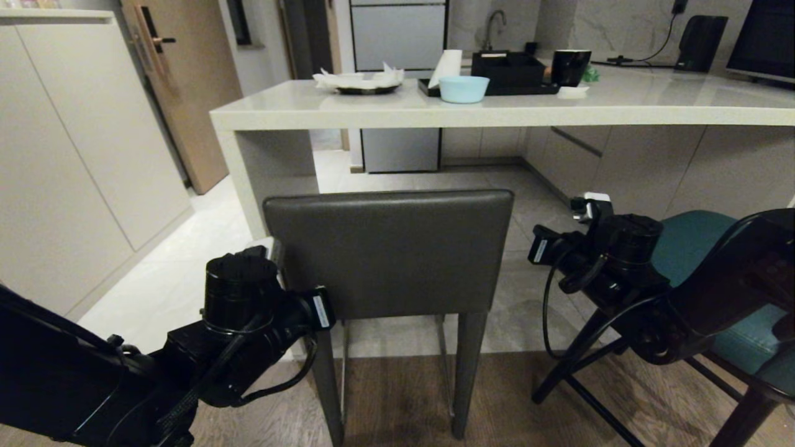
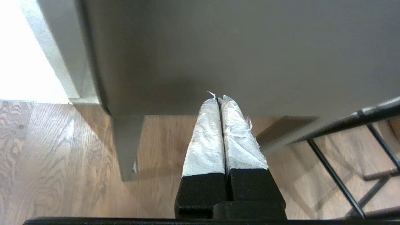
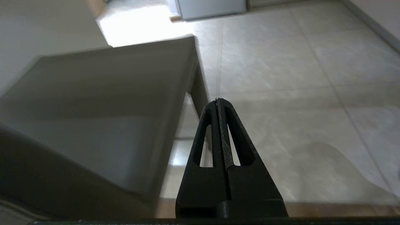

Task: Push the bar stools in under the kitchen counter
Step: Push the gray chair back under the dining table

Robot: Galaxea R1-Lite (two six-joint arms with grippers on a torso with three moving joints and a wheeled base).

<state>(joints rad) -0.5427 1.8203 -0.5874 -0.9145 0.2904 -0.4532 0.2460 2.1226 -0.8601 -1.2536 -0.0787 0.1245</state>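
Dark grey leather bar stool with boxy square back [image 1: 388, 251] standing centre, near side of the off-white glossy stone kitchen counter [image 1: 497, 108], not yet under it. Teal shell-backed stool on thin black legs [image 1: 702, 248] to the right, partly cut off. Left gripper [image 2: 218, 99] clenched, empty, tips at the grey back's lower left. Right gripper [image 3: 217, 100] clenched, empty, beside the back's right edge. Risk: lopsided push twisting or tipping the stool, legs catching where wood floor meets tile. Grey seat partly visible.
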